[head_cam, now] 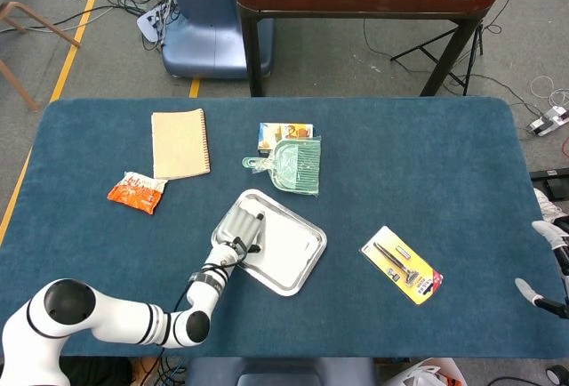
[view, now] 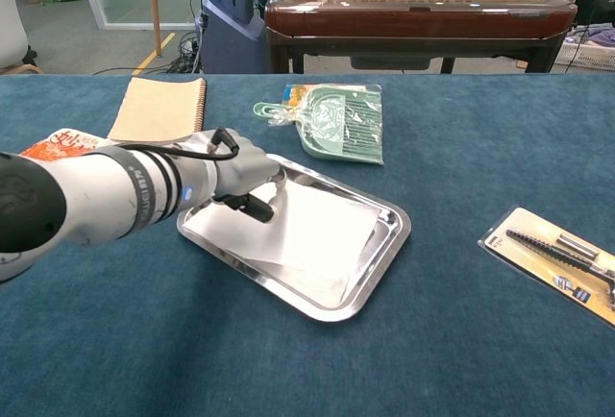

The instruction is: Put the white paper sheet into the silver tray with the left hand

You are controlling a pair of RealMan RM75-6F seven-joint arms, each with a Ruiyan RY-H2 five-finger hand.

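The silver tray (view: 386, 245) lies at mid-table, also seen in the head view (head_cam: 313, 256). The white paper sheet (view: 316, 231) lies inside it, its right edge lying flat near the tray's right wall; the head view shows the sheet (head_cam: 286, 242) too. My left hand (view: 241, 183) is over the tray's left end, pinching the sheet's left edge between thumb and fingers. In the head view the left hand (head_cam: 238, 229) covers that corner of the tray. My right hand (head_cam: 556, 248) shows only at the far right edge, fingers apart and holding nothing.
A green dustpan set (view: 338, 121) and a small box (head_cam: 283, 132) lie just beyond the tray. A spiral notebook (view: 159, 108) and an orange snack packet (head_cam: 136, 192) sit to the left. A yellow-carded tool pack (head_cam: 401, 264) lies to the right.
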